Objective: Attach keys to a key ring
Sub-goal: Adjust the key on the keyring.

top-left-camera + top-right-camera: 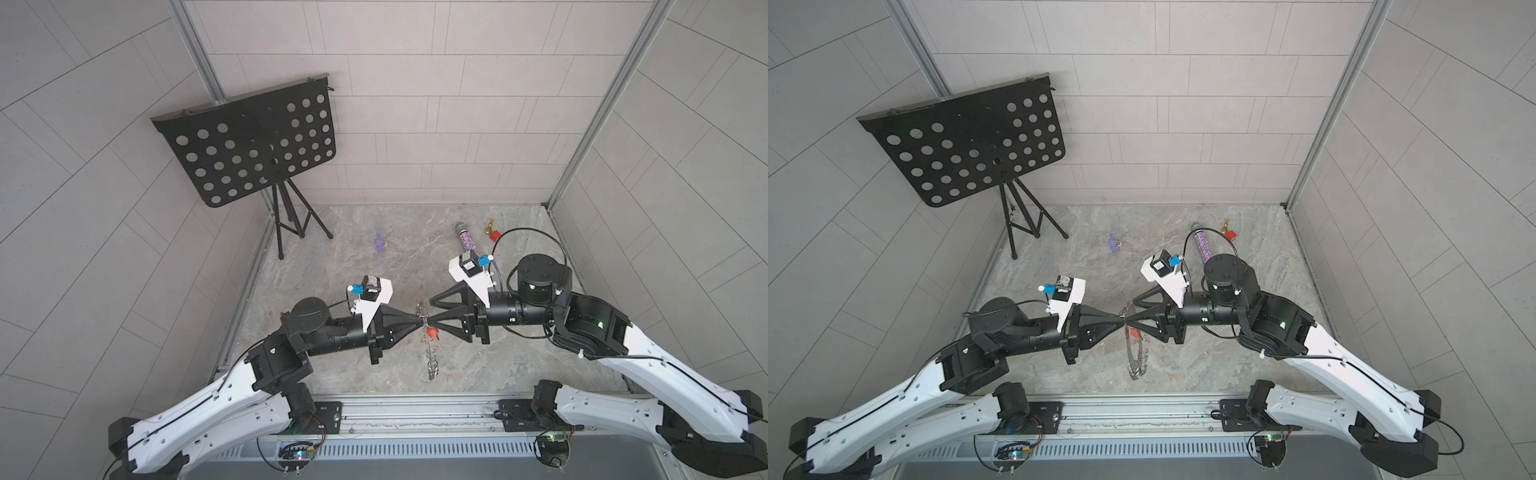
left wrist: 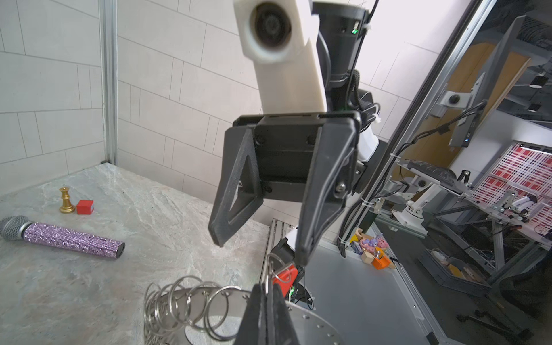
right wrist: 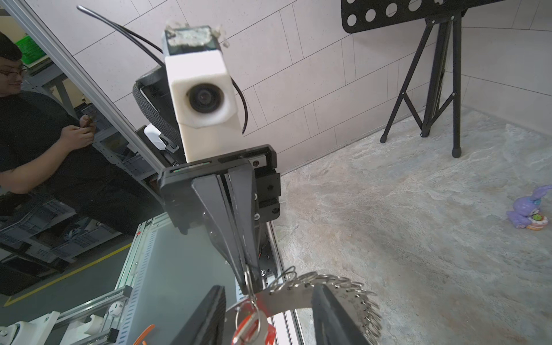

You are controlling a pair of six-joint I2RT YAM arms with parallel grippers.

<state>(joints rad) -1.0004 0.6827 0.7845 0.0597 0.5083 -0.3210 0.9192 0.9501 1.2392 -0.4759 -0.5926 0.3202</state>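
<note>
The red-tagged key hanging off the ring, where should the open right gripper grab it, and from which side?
Take the key by its red tag, across the flat faces: likely the broadest, firmest part, hanging free under the wire loop that the shut left gripper pinches on the key ring. Bring the open right gripper in from its own side, opposite the left gripper.

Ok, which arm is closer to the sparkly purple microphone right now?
Right. The right arm has its wrist just short of the microphone handle; the left arm is farther off, on the far side of the key ring.
</note>
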